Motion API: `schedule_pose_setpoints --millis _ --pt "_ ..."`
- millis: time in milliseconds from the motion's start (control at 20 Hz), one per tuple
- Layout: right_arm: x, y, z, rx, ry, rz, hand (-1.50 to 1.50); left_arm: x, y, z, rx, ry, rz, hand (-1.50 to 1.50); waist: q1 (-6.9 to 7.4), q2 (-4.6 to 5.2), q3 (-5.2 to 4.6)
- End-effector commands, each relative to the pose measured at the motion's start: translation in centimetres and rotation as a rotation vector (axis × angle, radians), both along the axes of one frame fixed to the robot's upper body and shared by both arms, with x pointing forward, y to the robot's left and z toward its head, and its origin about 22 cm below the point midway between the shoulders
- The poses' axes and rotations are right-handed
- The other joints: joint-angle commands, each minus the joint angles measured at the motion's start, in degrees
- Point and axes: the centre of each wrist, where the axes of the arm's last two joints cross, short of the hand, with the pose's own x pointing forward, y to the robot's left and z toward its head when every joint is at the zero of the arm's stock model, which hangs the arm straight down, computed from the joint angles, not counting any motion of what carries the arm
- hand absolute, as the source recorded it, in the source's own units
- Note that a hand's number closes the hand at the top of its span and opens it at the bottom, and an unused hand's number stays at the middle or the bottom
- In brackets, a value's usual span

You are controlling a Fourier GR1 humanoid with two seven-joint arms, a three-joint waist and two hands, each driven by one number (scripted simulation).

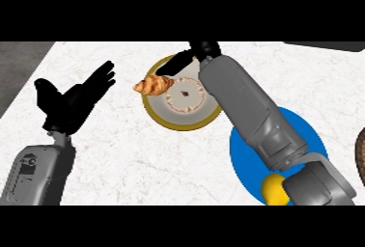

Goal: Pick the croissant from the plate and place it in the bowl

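Note:
The golden-brown croissant point(152, 85) lies across the left rim of a white, gold-rimmed bowl point(187, 121), half over the counter. My right forearm crosses the bowl's right side. My right hand point(202, 50) is above the bowl's far rim and its dark tip meets the croissant's upper end; whether it holds the croissant is unclear. A blue plate point(299, 128) lies at the lower right, mostly under my right arm. My left hand point(71, 99) stays open at the left, fingers up, holding nothing.
A yellow round object point(273, 189) sits on the blue plate's near edge beside my right elbow. A brown object point(360, 154) shows at the right edge. The counter's left edge point(25, 84) runs diagonally beyond my left hand.

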Motion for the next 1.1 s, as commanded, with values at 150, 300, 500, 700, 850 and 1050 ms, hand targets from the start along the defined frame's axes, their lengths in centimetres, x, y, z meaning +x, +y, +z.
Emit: schedule_pose_setpoints --millis 150,300,500,700,850,1050 --pt "0.5 -0.2 0.2 0.051 -0.102 -0.113 -1.5 -0.5 -0.3 0.0 -0.014 0.036 0.036 0.0 -2.92 -0.78 0.05" --pt "0.9 -2.1 -0.6 0.092 -0.144 -0.174 -1.5 -1.6 1.1 -1.7 -0.007 0.028 0.08 0.0 -4.84 -1.2 0.04" --pt "2.5 -7.5 1.8 0.126 -0.18 -0.14 -1.5 -1.8 2.3 -0.9 -0.015 0.034 0.112 0.0 -6.27 -1.67 0.11" --pt "2.3 -8.5 0.9 0.121 -0.239 0.008 -1.5 -3.2 3.7 -2.2 -0.008 0.047 0.127 0.0 -7.79 -2.39 0.1" --pt "2.2 -12.4 0.6 0.133 -0.275 0.098 -1.5 -2.8 5.2 -2.3 0.002 0.061 0.183 0.0 -9.55 -2.92 0.1" --pt "1.3 -14.9 0.5 0.231 -0.293 0.181 -1.5 -4.2 6.2 -2.1 0.007 0.064 0.156 0.0 -10.48 -3.51 0.12"
